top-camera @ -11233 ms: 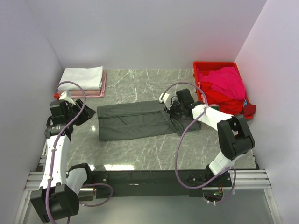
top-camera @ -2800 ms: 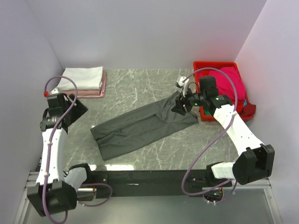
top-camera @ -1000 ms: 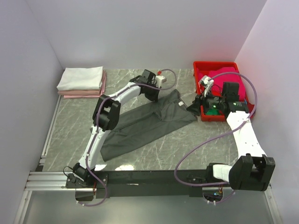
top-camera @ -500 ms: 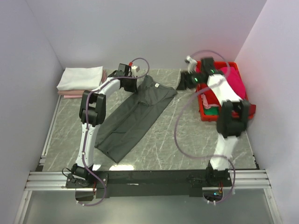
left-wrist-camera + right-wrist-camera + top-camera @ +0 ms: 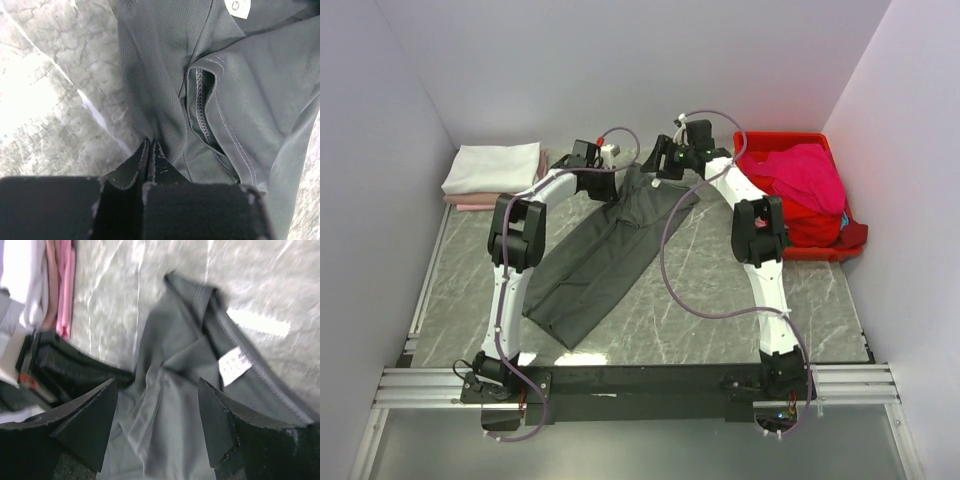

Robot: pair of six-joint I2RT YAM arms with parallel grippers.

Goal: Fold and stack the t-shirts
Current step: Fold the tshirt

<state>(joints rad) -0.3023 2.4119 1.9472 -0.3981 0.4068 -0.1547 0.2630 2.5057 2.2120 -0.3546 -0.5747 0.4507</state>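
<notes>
robot lab: white enclosure walls point(image 5: 620, 70)

Grey marbled surface point(image 5: 720, 290). charcoal t-shirt point(image 5: 605, 255) lies flat, diagonal, left of centre. Far-left corner: folded pink t-shirt point(image 5: 470, 204) with white t-shirt point(image 5: 495, 165) on top. red crate point(image 5: 782, 135) stands far right.

Two black fingers point(image 5: 90, 425) stand wide apart above the crumpled dark grey cloth t-shirt point(image 5: 170, 365) with a white label point(image 5: 235, 365).

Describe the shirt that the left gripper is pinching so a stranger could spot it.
On the marble table, look between the folded white stack and the red crate. The dark grey t-shirt lies there diagonally, the only dark, long, laid-out garment.
</notes>
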